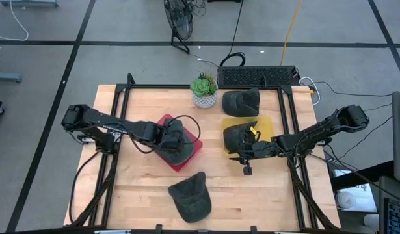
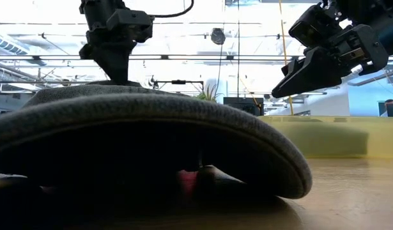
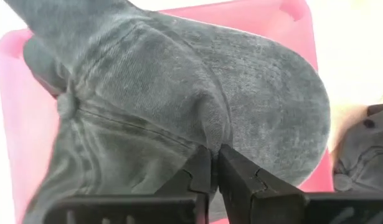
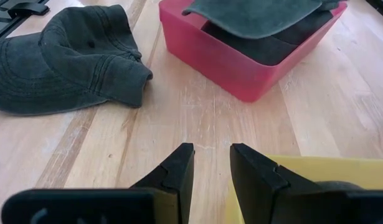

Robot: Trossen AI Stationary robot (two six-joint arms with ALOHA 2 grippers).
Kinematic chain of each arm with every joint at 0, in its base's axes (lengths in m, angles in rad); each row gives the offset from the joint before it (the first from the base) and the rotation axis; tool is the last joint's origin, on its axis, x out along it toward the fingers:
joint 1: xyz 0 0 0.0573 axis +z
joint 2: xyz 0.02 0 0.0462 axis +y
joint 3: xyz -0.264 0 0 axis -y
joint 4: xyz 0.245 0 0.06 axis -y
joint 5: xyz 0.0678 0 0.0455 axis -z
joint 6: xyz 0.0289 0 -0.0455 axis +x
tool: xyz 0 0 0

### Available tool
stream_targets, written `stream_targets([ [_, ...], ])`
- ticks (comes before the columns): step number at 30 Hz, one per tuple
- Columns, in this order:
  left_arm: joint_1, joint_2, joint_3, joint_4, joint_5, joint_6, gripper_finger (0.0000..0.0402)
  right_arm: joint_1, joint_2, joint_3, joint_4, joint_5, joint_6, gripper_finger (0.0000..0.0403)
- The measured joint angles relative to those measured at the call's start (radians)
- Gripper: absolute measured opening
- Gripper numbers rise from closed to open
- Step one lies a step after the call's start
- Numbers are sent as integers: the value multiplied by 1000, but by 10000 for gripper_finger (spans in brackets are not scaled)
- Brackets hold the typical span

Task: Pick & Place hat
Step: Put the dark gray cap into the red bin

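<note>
High view: five dark caps: two in red bin [image 1: 198, 144] under left gripper [image 1: 180, 142], one in yellow bin [image 1: 267, 125], one behind it, one loose in front. Left wrist view: fingers [image 3: 238, 177] pinch cap [image 3: 241, 99]. Right wrist view: right gripper [image 4: 211, 163] parted, empty.

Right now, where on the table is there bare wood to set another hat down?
Free: the near-left corner of the wooden table, between the red tray and the loose dark cap, and the near-right corner beyond that cap. Crowded: the middle and far edge, with the yellow tray, the potted succulent, another dark cap and both grippers.
</note>
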Motion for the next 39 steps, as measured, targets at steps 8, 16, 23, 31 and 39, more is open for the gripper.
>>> stream_targets([
  [8,-1,12,-102,147,33,-16,29,0,0,0,12,0,-14,91],
  [16,10,11,-102,238,83,30,23,0,0,0,15,0,-26,91],
  [23,32,2,-31,224,124,99,77,0,0,0,16,0,-26,91],
  [31,37,2,32,124,125,171,106,0,0,0,35,4,-31,91],
  [39,59,-10,37,24,-280,283,108,0,0,0,247,4,-62,91],
])
